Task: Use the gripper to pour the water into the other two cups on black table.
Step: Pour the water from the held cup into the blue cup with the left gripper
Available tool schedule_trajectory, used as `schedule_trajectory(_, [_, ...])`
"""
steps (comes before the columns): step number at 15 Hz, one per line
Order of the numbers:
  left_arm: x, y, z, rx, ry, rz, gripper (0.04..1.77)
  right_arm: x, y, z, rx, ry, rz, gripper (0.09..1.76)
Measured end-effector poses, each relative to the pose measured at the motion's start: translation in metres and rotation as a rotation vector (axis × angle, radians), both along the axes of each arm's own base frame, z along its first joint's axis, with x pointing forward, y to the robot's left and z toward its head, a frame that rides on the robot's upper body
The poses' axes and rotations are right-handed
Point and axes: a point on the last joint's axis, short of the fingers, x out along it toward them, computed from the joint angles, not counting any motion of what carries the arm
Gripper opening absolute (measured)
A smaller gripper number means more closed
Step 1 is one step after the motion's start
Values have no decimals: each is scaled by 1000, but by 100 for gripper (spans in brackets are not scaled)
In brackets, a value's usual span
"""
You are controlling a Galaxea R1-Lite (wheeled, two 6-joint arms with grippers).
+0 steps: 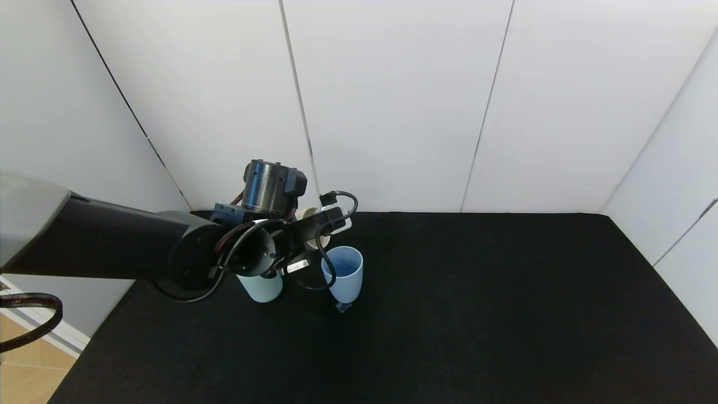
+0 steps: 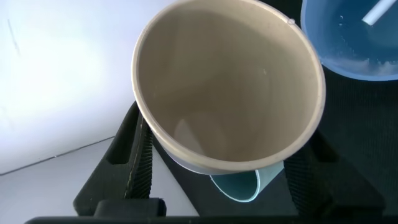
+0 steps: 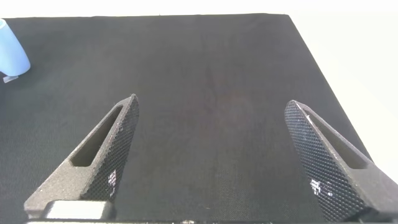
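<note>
We see our left gripper [image 2: 217, 155] closed around a cream cup [image 2: 227, 87], one finger [image 2: 127, 165] pressed to each side of its wall. The cup is held up above the black table [image 1: 477, 314], near the table's far left corner, and in the left wrist view we look straight into its mouth; the inside looks dry as far as we can tell. Under the held cup a green cup [image 2: 242, 183] stands on the table, mostly hidden by it, and in the head view the same green cup [image 1: 261, 287] shows below the arm's wrist. Just beside it, to the right, stands the blue cup [image 1: 343, 274], upright, with a little water in its bottom. A small pale tag [image 1: 343, 307] lies on the cloth at its foot; we can read no writing on it or on any cup.

Our right gripper [image 3: 217, 155] hovers over bare cloth with its fingers [image 3: 102, 155] spread wide apart and nothing between them; the blue cup [image 3: 11, 55] is far off at the edge of that view.
</note>
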Motion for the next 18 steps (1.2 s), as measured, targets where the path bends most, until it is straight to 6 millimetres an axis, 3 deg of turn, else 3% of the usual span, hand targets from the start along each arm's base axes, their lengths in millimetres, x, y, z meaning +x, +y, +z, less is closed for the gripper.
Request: schedule_trajectory(18, [5,-5,15,170,-52,-41,120,0,0,0,0,0,0,171])
